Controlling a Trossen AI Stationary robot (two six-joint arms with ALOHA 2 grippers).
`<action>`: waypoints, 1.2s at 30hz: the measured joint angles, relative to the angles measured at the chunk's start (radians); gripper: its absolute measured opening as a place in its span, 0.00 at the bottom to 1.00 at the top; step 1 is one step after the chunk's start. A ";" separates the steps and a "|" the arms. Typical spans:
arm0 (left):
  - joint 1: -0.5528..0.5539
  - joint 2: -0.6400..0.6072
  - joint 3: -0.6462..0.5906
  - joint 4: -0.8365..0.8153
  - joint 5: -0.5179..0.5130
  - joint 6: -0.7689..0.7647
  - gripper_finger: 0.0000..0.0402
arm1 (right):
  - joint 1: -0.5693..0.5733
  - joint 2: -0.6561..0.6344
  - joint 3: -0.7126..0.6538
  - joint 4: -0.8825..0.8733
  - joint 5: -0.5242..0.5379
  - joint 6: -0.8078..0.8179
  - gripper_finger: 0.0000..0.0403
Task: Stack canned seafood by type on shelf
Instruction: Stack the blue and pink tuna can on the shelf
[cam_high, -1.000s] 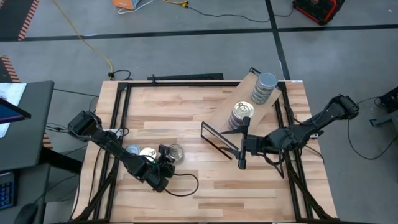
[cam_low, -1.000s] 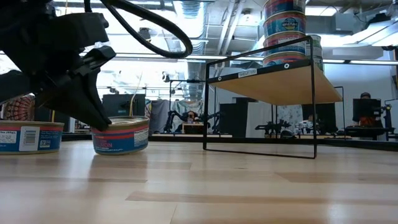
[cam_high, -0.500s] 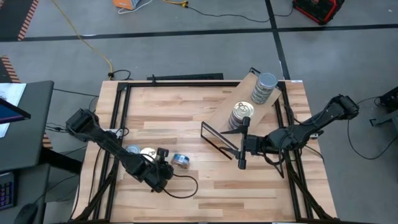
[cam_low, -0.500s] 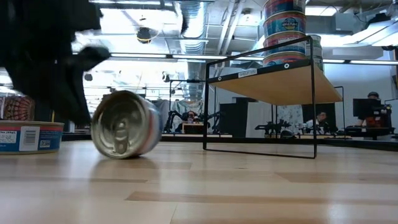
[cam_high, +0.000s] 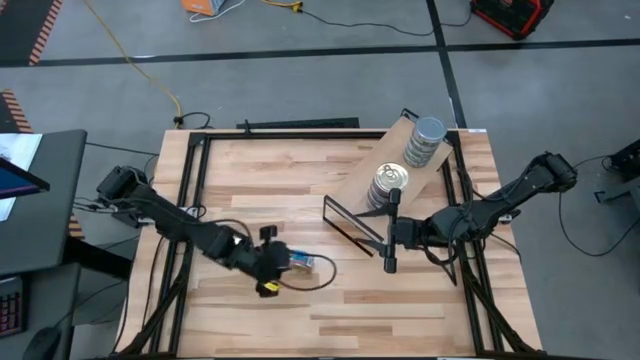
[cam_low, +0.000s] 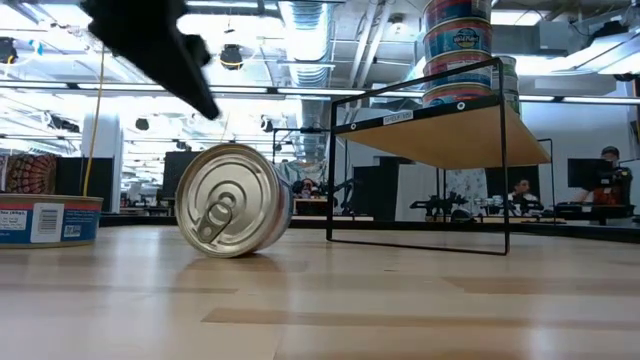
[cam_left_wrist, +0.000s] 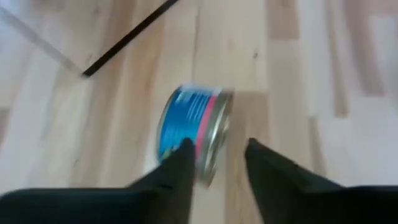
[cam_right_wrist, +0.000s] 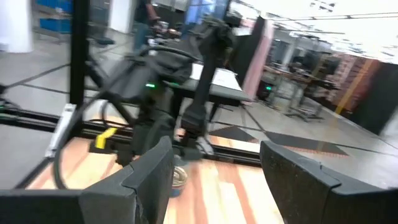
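Observation:
One tin (cam_low: 233, 200) of canned seafood stands on its edge on the tabletop, its silver pull-tab lid facing the near side; the high view shows its blue label (cam_high: 297, 262). My left gripper (cam_left_wrist: 217, 158) hovers open just above it, one finger over it and the other beyond its lid, without touching it. Its fingers (cam_low: 165, 45) are a little above the tin. Another tin (cam_low: 45, 220) sits flat on the table farther left. The shelf (cam_high: 355, 185) at the back right carries a gold-lidded stack (cam_high: 388, 182) and a blue-lidded stack (cam_high: 424, 140). My right gripper (cam_high: 386, 240) waits open by the shelf's near corner.
The shelf's black wire frame (cam_low: 420, 175) stands on the table to the right of the rolling tin. The left arm's cable (cam_high: 315, 275) loops in the air above the table. Bare wood lies along the table's near side (cam_high: 400, 310).
My left gripper was shut over the flat tin. It has risen and swung toward the table's right, rolled its wrist and opened, letting go. The tin has tipped from flat onto its edge and rolled a little toward the shelf. The right arm has kept still.

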 joint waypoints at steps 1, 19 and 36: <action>0.018 0.009 0.000 0.029 0.032 0.018 0.39 | 0.001 0.000 0.000 -0.002 -0.020 0.001 0.67; 0.202 0.084 -0.058 0.041 0.282 0.328 0.93 | 0.029 -0.001 0.000 -0.014 -0.050 -0.027 0.67; 0.199 0.011 -0.049 0.017 0.349 0.383 0.45 | 0.062 -0.003 0.000 -0.017 0.035 -0.061 0.67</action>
